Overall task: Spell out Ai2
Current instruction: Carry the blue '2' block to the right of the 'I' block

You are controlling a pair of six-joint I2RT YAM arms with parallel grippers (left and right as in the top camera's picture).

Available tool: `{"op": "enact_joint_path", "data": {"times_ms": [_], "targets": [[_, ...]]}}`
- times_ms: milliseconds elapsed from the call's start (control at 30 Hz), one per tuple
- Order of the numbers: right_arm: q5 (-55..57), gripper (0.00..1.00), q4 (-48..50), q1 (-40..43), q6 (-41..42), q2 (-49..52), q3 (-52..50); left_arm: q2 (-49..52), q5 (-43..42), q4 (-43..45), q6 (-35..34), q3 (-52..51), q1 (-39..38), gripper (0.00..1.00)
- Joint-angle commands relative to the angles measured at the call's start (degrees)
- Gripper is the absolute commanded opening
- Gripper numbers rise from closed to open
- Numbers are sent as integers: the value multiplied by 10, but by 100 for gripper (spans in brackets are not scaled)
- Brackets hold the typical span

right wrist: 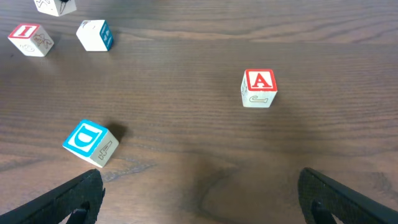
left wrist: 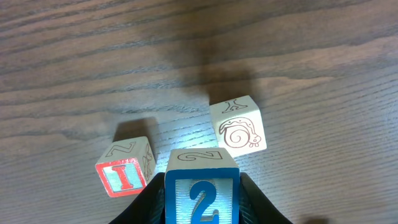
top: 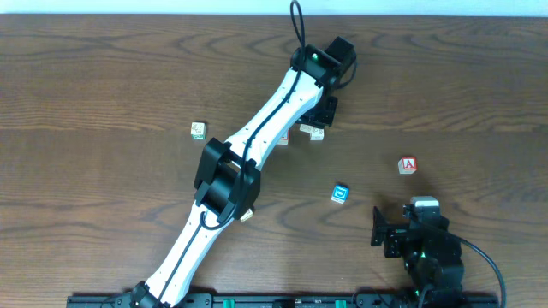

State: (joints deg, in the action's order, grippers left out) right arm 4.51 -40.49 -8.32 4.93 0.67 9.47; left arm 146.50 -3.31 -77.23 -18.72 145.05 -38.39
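Observation:
My left gripper [left wrist: 202, 208] is shut on a blue block with a 2 [left wrist: 202, 190] and holds it low over the table. A red I block [left wrist: 124, 174] lies just to its left. In the overhead view the left gripper [top: 322, 118] is at the far centre of the table. A red A block [top: 409, 165] sits apart at the right and also shows in the right wrist view [right wrist: 259, 87]. My right gripper [right wrist: 199, 199] is open and empty, near the front edge [top: 409, 229].
A white block with a snail drawing [left wrist: 239, 127] lies just right of the 2 block. A blue D block [top: 342, 193] sits left of the right gripper [right wrist: 90, 142]. A small greenish block [top: 199, 129] lies at the left. The left arm [top: 257, 145] crosses the table diagonally.

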Motion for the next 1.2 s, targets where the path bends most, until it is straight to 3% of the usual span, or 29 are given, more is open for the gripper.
{"op": "enact_joint_path", "data": {"times_ms": [0, 200, 433, 667, 1167], "targets": [[-3, 99, -2, 5, -7, -4, -3, -39, 1, -9, 12, 5, 0, 6], [-2, 99, -2, 5, -7, -4, -3, -106, 34, -11, 22, -35, 1, 6], [-3, 99, -2, 5, -7, -4, -3, -195, 11, 100, 51, -234, 11, 6], [-3, 99, -2, 5, -7, -4, -3, -170, -35, 157, 51, -249, 38, 6], [-2, 99, -2, 5, -7, -4, -3, -118, -49, 162, -49, -262, 21, 6]]}}
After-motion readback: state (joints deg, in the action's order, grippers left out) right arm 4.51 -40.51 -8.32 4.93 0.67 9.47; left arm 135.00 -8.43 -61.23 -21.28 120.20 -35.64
